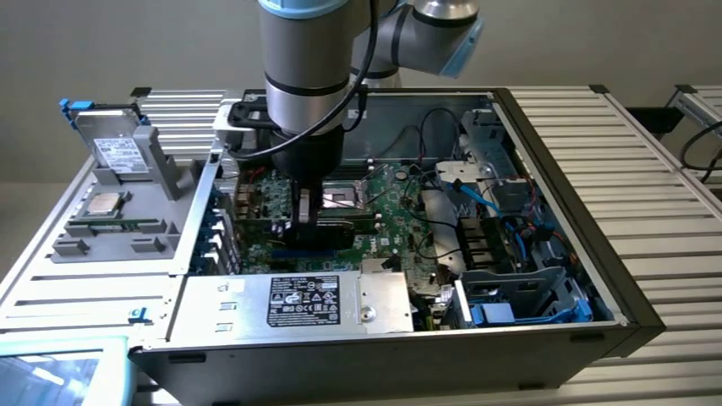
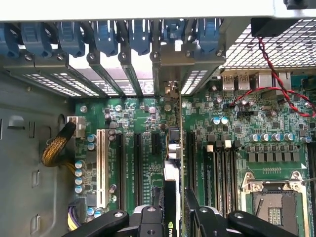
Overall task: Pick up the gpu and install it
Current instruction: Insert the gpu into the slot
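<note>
**Gripper releasing the gpu on edge above the motherboard**

Exterior view: A grey robot arm reaches straight down into an open computer case of black and silver sheet metal. The case lies on a table of pale ribbed metal slats. The gripper is low, close over the green motherboard. Nearer the camera sits a silver power supply box with a black label. At the exterior view's left, outside the case, a grey plastic tray holds other parts.

Wrist view: The camera looks along the gpu, which appears as a thin upright edge running away between the two black fingers. The fingers are opening beside its flat faces. Its silver bracket end points toward a row of blue plastic clips and perforated metal slot covers. The gpu stands in line with the long black expansion slots. Whether its lower edge has entered a slot cannot be told.

Handling, as a judgement: the gpu looks light and stiff, but fragile. Its board has small soldered parts and a bare connector edge, and the fan block is bulkier. A grip across the flat faces near the middle seems soundest. Pressing it in tilted could strain the board or the slot.
</note>
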Motion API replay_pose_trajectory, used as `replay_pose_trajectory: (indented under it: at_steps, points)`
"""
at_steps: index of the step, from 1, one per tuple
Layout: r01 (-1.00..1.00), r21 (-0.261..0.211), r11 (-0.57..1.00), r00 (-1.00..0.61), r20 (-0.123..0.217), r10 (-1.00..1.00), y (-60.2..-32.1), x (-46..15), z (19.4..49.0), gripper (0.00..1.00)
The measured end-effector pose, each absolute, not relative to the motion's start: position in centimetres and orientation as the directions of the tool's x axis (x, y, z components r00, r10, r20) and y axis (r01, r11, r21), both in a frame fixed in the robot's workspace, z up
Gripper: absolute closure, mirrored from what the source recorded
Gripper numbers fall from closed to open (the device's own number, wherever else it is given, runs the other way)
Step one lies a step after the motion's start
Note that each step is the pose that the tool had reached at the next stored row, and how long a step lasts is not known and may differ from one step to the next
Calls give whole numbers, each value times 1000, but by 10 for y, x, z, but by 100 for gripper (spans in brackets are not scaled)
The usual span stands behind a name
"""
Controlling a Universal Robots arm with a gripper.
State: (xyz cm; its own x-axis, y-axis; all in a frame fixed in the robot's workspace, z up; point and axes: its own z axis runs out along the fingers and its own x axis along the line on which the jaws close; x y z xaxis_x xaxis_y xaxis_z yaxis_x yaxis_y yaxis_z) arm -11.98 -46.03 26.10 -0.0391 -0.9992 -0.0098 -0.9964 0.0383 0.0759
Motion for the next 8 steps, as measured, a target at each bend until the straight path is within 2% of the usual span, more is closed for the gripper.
replay_pose_trajectory:
  at_steps: [8]
  points:
    - [-996,76,38,-39,-11,-999,-460,-122,260,72]
